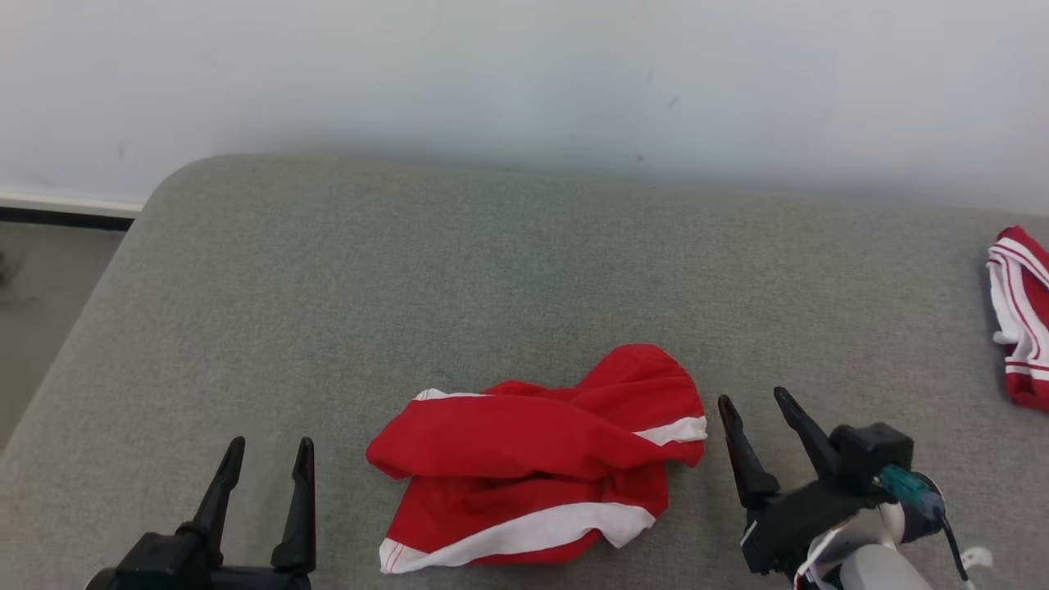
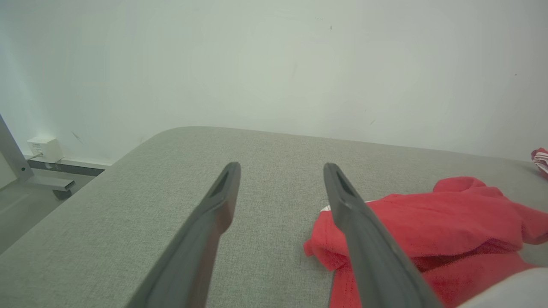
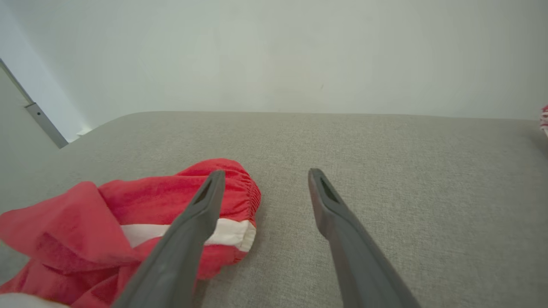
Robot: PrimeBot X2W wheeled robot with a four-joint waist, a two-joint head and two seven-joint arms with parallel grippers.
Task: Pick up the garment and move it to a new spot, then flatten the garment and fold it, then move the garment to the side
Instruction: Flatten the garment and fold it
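The garment (image 1: 541, 459) is a red piece with white bands, crumpled in a heap on the grey cushion near its front edge. In the head view my left gripper (image 1: 270, 447) stands open to the garment's left, apart from it, with nothing between its fingers. My right gripper (image 1: 752, 401) is open just right of the heap, its inner finger close beside the cloth. The left wrist view has the garment (image 2: 449, 222) behind and right of my left gripper (image 2: 280, 167). In the right wrist view the garment (image 3: 141, 209) lies left of my right gripper (image 3: 263, 173), with its elastic waistband showing.
The grey cushion (image 1: 508, 262) stretches wide behind the heap, ending at a pale wall (image 1: 524, 74). A second red and white cloth (image 1: 1020, 315) lies at the far right edge. Floor (image 1: 41, 311) drops away past the cushion's left corner, where a white box (image 2: 43, 148) sits by the wall.
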